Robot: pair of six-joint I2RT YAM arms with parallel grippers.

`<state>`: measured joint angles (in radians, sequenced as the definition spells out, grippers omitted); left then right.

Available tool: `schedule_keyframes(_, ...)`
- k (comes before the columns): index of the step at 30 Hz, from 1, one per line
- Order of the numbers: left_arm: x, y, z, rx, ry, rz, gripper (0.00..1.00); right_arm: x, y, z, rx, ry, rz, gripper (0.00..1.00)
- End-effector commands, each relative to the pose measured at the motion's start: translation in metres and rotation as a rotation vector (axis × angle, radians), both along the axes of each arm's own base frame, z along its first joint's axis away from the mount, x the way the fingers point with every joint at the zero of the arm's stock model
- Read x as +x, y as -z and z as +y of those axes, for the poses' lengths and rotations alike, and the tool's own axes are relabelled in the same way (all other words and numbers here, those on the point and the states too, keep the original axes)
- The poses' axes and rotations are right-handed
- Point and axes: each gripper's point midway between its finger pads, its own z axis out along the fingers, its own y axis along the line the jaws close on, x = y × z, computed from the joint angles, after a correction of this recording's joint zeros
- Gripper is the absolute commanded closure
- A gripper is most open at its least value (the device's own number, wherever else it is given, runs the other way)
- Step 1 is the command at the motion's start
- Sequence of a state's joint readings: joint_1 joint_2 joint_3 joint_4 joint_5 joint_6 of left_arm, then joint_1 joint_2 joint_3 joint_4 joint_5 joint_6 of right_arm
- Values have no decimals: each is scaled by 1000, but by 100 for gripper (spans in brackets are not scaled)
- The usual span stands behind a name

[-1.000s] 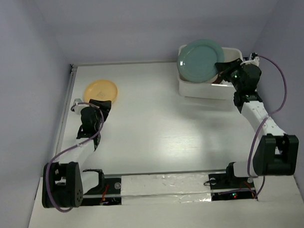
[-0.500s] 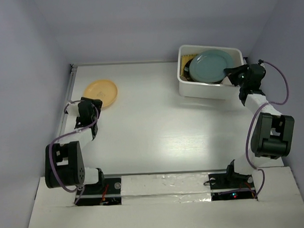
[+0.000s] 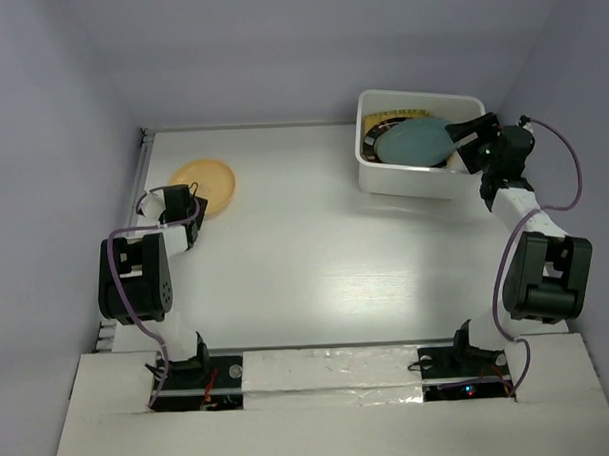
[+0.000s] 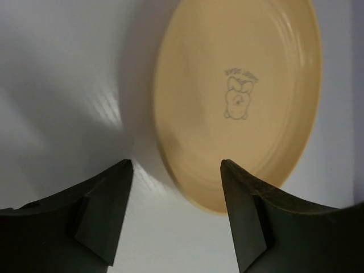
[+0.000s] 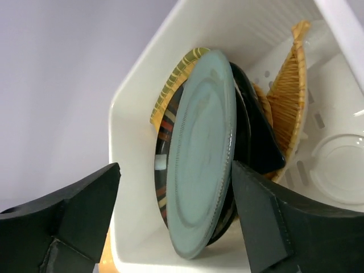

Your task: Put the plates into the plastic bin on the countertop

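A yellow plate (image 3: 205, 181) (image 4: 239, 96) lies flat on the white countertop (image 3: 315, 238) at the far left. My left gripper (image 3: 184, 204) (image 4: 175, 163) is open just short of its near rim, with nothing between the fingers. The white plastic bin (image 3: 403, 185) (image 5: 131, 114) stands at the far right. Inside it a grey-teal plate (image 3: 414, 144) (image 5: 202, 159) leans on edge against a black plate (image 5: 250, 136), a striped yellow-rimmed plate (image 5: 170, 85) and an orange woven plate (image 5: 290, 96). My right gripper (image 3: 464, 142) (image 5: 175, 165) is open wide around the grey-teal plate; one finger is at its rim, the other well apart.
A raised rim (image 3: 142, 164) runs along the countertop's left edge, close to the yellow plate. Grey walls close in the back and both sides. The bin's slotted base (image 5: 335, 159) shows beside the stacked plates.
My right gripper has opened and let go of the grey-teal plate, which has sunk lower into the bin against the other plates. My left arm has come down to the yellow plate.
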<state>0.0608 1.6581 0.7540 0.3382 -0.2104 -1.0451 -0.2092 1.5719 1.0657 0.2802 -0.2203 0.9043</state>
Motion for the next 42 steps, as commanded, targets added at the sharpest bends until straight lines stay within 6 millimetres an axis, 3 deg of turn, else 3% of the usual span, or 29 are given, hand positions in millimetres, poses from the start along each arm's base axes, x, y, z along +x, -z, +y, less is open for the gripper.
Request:
schedule_keyframes(1,3,-5,5,17,-4,9,40,-10,-46,-5,-58,30,-109,15)
schedule_keyframes(4,4,-4,5,18,-5,11,41,-23,-55,-6,-70,46,-130,15)
schedule_keyframes(8,10,9,8,13,-10,52,47,-53,-85,1,-81,50,-210,17)
schedule_keyframes(9,14,8,8,11,-8,51,50,-58,-83,1,-84,53,-207,18)
schedule_keyframes(11,14,16,6,1,0,70,62,-74,-98,4,-98,53,-249,18)
schedule_keyframes(12,16,16,5,-2,6,65,74,-79,-96,7,-96,46,-251,19)
schedule_keyframes(16,17,19,4,-3,14,66,100,-100,-108,26,-90,-21,-311,24)
schedule_keyframes(17,17,15,4,-4,15,57,100,-104,-110,39,-92,-59,-323,28)
schedule_keyframes(19,16,10,0,-8,35,28,100,-111,-113,64,-104,-141,-344,71)
schedule_keyframes(20,18,-3,-1,-11,41,-14,100,-115,-113,92,-119,-219,-348,96)
schedule_keyframes(22,12,-12,-9,-38,65,-71,100,-121,-113,126,-140,-315,-362,100)
schedule_keyframes(23,12,-32,-17,-44,87,-136,100,-125,-111,143,-156,-360,-367,100)
schedule_keyframes(24,6,-37,-20,-52,96,-177,100,-134,-110,176,-147,-434,-375,100)
schedule_keyframes(25,4,-46,-32,-70,134,-212,100,-138,-108,191,-153,-470,-378,100)
schedule_keyframes(26,1,-69,-48,-76,176,-277,100,-138,-99,205,-165,-506,-360,97)
schedule_keyframes(28,-11,-82,-70,-77,248,-326,100,-147,-94,235,-169,-573,-352,68)
schedule_keyframes(29,-17,-102,-81,-65,290,-378,100,-146,-86,242,-192,-588,-340,54)
schedule_keyframes(30,-28,-103,-100,-69,346,-383,100,-145,-84,247,-203,-589,-332,35)
schedule_keyframes(32,-42,-122,-116,-73,403,-442,100,-150,-76,260,-233,-625,-315,23)
schedule_keyframes(34,-57,-123,-131,-93,472,-453,100,-147,-71,265,-262,-624,-295,10)
schedule_keyframes(36,-72,-133,-145,-96,542,-480,100,-149,-58,276,-307,-664,-256,7)
schedule_keyframes(42,-102,-151,-166,-91,676,-518,100,-156,-49,309,-351,-773,-243,6)
